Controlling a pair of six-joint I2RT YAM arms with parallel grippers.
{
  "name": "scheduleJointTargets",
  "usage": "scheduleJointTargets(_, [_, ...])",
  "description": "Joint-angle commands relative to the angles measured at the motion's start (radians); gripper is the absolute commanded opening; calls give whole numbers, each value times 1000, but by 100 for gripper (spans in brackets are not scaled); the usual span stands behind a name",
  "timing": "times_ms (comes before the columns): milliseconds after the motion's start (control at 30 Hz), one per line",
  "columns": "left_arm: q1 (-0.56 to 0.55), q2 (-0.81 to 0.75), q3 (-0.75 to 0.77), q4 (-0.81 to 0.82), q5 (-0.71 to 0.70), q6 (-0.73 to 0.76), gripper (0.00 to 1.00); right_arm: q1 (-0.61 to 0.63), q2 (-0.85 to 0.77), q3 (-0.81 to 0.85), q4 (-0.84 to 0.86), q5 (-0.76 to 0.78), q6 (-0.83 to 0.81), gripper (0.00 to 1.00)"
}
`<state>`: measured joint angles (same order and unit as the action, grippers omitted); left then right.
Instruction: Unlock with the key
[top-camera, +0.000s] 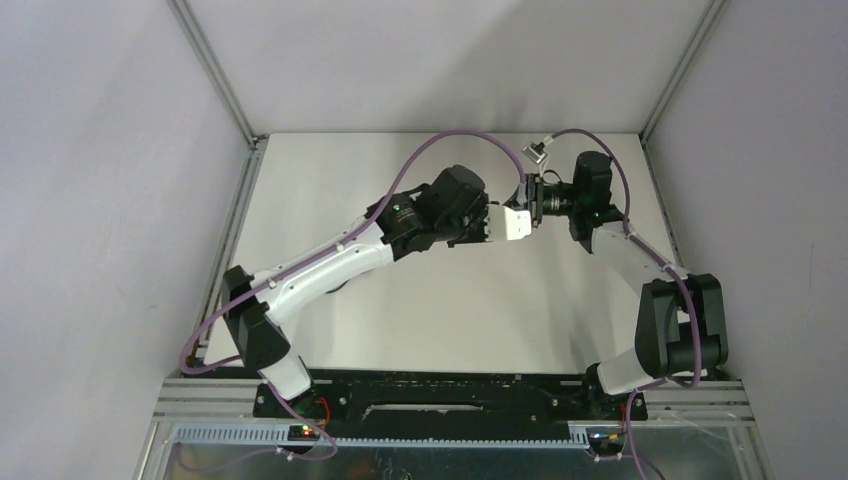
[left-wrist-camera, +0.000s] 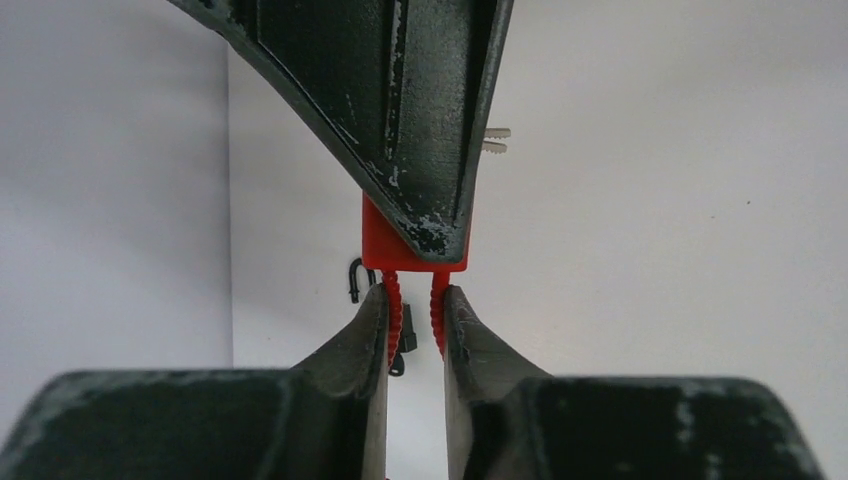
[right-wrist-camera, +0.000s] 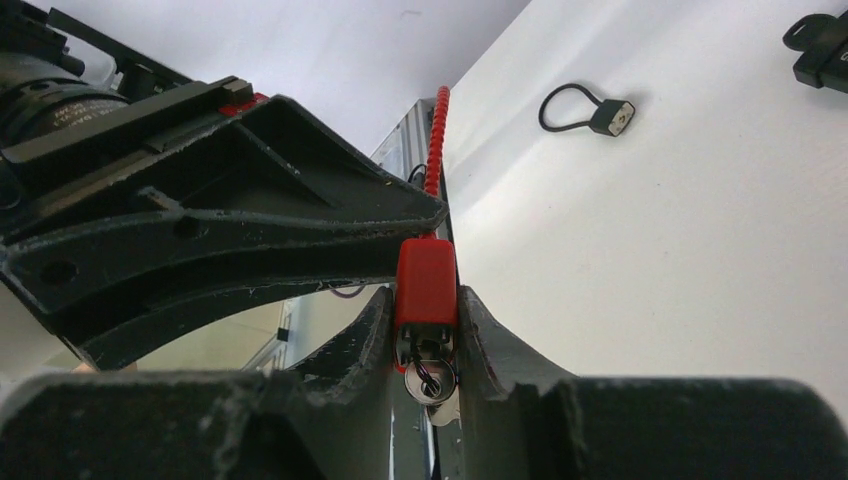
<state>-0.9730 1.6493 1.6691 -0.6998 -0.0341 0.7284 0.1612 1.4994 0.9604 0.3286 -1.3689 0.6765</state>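
My right gripper is shut on the body of a red lock, held in the air. A silver key on a small ring sits in the lock's near end, between my right fingers. The lock's red ribbed cable runs away from the body. In the left wrist view both strands of that cable lie between my left fingers, and my left gripper is closing on them just below the red body. From above, the two grippers meet tip to tip over the back of the table.
A black lock with a cable loop lies on the white table, and another black one at the frame's corner. Small black locks show behind the cable.
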Motion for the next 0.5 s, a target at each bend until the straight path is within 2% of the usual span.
scheduleJointTargets(0, [-25,-7,-22,95,-89,29,13,6,-48,13,-16,-14,-18,0])
scheduleJointTargets(67, [-46,-4,-27,96,-112,29,2,6,-46,13,-25,0,-25,0])
scheduleJointTargets(333, [-89,-2,-41,48,-120,95,1,3,-53,14,-84,15,-96,0])
scheduleJointTargets(367, [-89,0,-39,45,-119,102,9,2,-56,15,-88,17,-100,0])
scheduleJointTargets(467, [-89,9,-34,42,-128,116,47,5,-58,15,-85,10,-93,0])
